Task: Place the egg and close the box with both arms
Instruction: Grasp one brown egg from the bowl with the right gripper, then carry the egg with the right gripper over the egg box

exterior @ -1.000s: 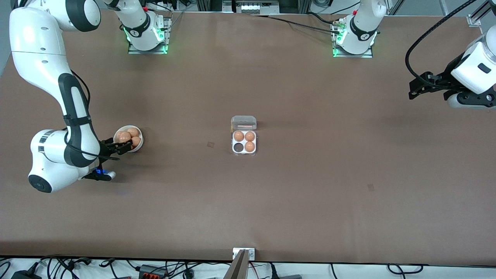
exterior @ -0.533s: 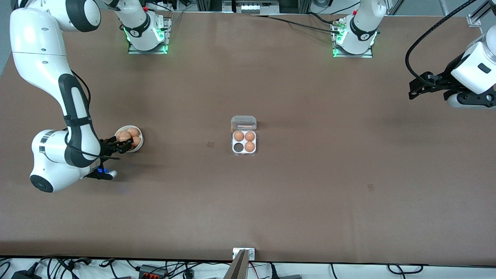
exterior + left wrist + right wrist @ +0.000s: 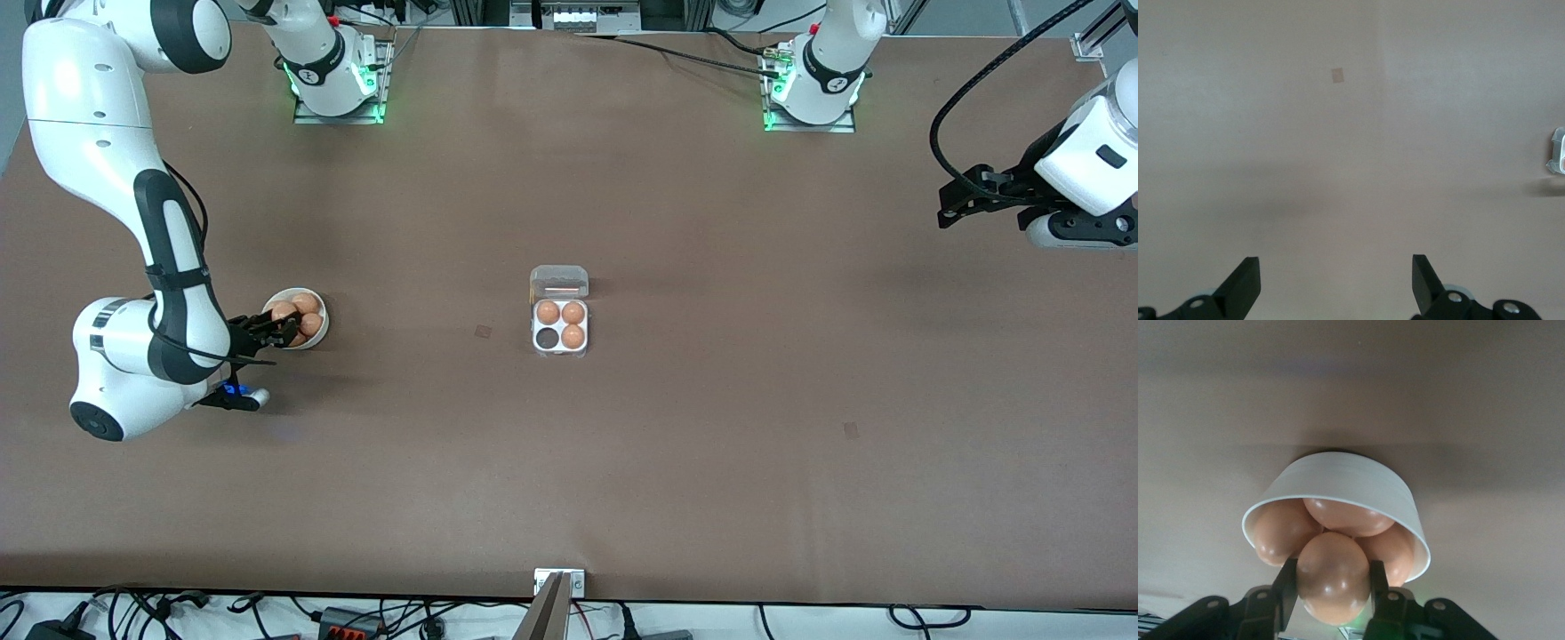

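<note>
Pickup step — right gripper [image 3: 1333, 587] clamps an egg [image 3: 1333, 577] at the bowl [image 3: 318, 311]; next it lifts toward the box's [image 3: 560, 323] empty cell mid-tabletop — left gripper [image 3: 1337, 285] waits, open and empty

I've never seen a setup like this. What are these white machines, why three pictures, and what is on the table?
Two robot arms share a table. One picture looks down from above; the other two come from cameras on the arms' wrists. The right gripper is at a white bowl of eggs, its fingers either side of one egg. Mid-table stands an open box with three eggs and one empty cell. The left gripper waits open over bare table at the left arm's end.
</note>
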`<act>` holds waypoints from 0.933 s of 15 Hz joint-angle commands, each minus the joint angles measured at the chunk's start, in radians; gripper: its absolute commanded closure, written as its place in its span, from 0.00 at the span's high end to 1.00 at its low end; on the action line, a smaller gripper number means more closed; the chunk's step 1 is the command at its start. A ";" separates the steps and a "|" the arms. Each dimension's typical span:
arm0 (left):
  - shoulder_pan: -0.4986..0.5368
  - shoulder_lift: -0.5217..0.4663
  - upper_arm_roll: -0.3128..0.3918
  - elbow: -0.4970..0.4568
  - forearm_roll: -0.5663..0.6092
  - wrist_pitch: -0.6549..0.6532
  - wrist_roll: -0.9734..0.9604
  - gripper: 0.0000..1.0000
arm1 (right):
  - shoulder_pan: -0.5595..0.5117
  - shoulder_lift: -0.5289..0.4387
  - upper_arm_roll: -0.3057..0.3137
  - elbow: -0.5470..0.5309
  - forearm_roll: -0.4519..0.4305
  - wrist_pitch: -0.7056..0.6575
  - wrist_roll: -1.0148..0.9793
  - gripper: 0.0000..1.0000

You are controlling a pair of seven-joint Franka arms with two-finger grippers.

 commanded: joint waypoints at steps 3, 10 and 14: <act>-0.001 0.015 -0.001 0.029 -0.010 -0.020 -0.004 1.00 | 0.000 -0.010 0.001 0.014 0.012 -0.008 -0.006 0.09; 0.000 0.015 -0.001 0.029 -0.010 -0.020 -0.004 1.00 | 0.107 -0.130 0.005 0.026 0.006 -0.012 -0.005 0.08; -0.001 0.014 -0.001 0.029 -0.010 -0.020 -0.004 1.00 | 0.205 -0.185 0.008 0.061 0.006 0.033 0.104 0.08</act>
